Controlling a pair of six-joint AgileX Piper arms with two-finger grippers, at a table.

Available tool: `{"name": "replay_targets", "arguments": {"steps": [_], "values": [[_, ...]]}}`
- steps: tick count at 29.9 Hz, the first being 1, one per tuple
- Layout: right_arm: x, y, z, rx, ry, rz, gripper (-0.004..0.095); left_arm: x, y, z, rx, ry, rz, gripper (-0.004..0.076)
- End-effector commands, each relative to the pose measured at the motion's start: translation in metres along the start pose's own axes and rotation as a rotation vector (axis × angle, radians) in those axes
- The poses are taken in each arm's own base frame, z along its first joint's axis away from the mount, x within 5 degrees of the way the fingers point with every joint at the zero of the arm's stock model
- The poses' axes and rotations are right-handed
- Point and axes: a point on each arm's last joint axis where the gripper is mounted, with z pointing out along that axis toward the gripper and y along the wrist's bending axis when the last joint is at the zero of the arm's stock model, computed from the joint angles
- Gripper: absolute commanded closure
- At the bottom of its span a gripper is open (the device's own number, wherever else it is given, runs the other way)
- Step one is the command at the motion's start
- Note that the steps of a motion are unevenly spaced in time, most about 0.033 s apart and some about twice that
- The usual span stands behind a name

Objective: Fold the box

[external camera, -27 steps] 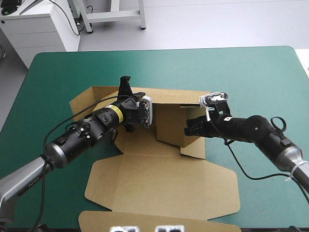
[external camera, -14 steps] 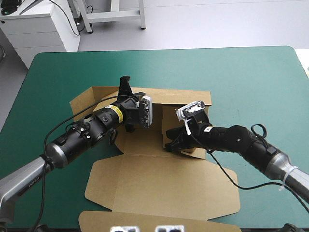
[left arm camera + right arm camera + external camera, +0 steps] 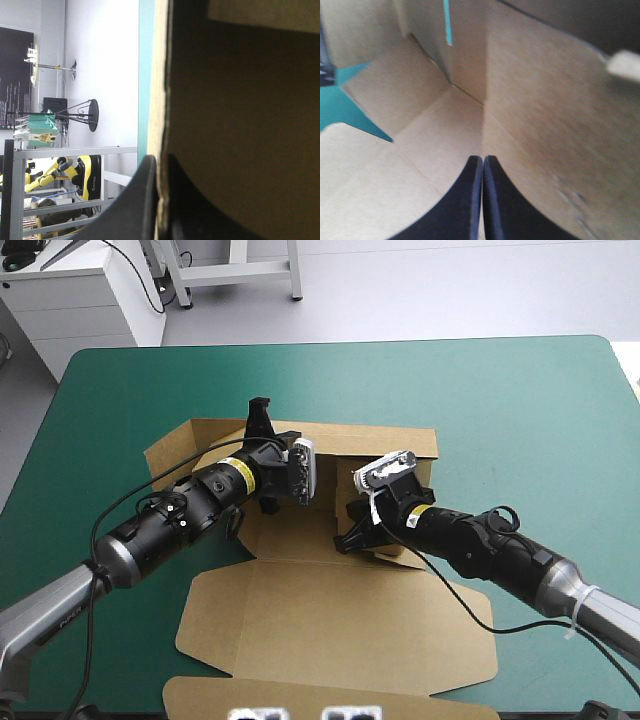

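The brown box (image 3: 330, 615) lies in the middle of the teal-green table (image 3: 500, 390). Its lid is spread flat toward the near edge and its far wall stands upright. My left gripper (image 3: 159, 161) pinches the top edge of that far wall near its left end, one black finger on each face of the board. My right gripper (image 3: 482, 159) is inside the tray, fingers pressed together into a single point with nothing between them. It sits low beside the raised right-hand panel and is aimed at the crease where floor and wall meet. I cannot tell whether its tips touch the board.
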Motion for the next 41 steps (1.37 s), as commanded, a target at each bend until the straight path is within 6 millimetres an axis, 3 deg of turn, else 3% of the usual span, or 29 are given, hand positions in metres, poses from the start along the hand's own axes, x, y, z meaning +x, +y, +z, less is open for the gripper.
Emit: {"name": "replay_targets", "arguments": {"steps": [1,7,12,19,24,28,35,41], "values": [[-0.014,-0.002,-0.010,0.052,-0.077,-0.015,0.0903,-0.007,0.016,-0.011,-0.070,-0.042,-0.034,0.0732],[-0.008,-0.028,-0.022,0.345,0.024,-0.037,0.0904,-0.007,0.015,-0.011,-0.061,-0.034,-0.034,0.0732],[-0.017,-0.047,-0.053,0.613,-0.036,-0.108,0.0913,-0.006,0.015,-0.011,-0.060,-0.032,-0.034,0.0732],[-0.023,-0.078,-0.091,0.782,-0.059,-0.072,0.0928,-0.006,0.015,-0.011,-0.059,-0.031,-0.034,0.0732],[-0.026,-0.095,-0.116,0.826,-0.082,-0.049,0.0928,-0.006,0.014,-0.011,-0.053,-0.026,-0.043,0.0733],[-0.036,-0.098,-0.134,0.814,-0.099,-0.052,0.0928,-0.006,0.014,-0.011,-0.052,-0.025,-0.043,0.0733],[-0.071,-0.081,-0.156,0.686,-0.141,-0.065,0.0928,-0.007,0.015,-0.011,-0.066,-0.039,-0.043,0.0733],[-0.099,-0.070,-0.162,0.585,-0.078,-0.058,0.0928,-0.009,0.018,-0.011,-0.090,-0.061,-0.040,0.0733]]}}
